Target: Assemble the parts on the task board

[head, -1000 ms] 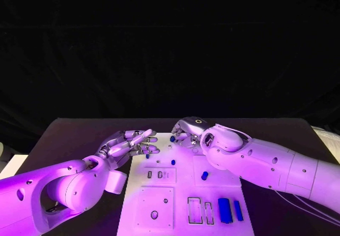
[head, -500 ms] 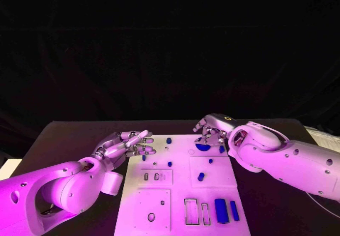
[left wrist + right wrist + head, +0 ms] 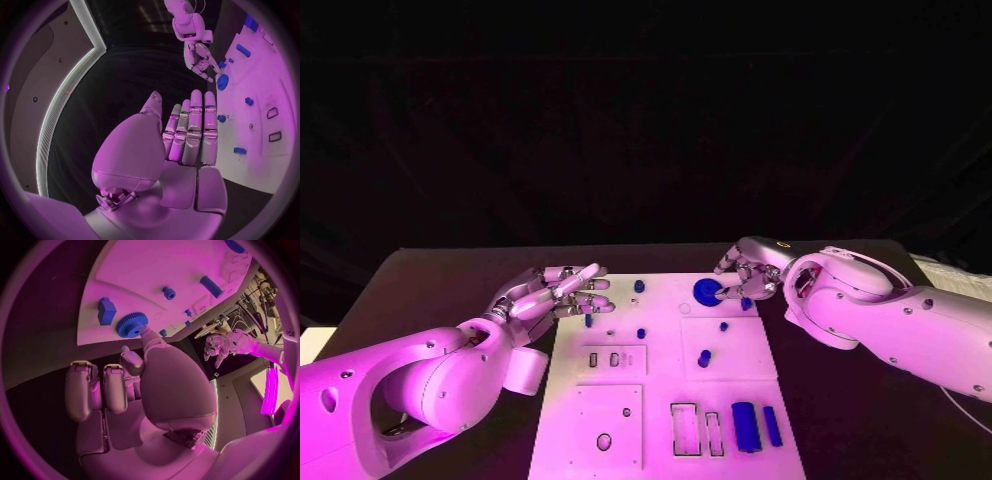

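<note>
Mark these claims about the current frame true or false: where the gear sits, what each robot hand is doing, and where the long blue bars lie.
1. The blue gear lies on the task board at its far end. True.
2. The left robot hand grips a blue part. False: it holds nothing, its fingers straight out beside the board's left edge.
3. The right robot hand is by the gear, a fingertip at its edge. True.
4. The two long blue bars lie at the board's far left corner. False: they lie side by side near its near right corner.
5. The gear is lifted clear of the board. False: the right wrist view shows it resting on the board.
</note>
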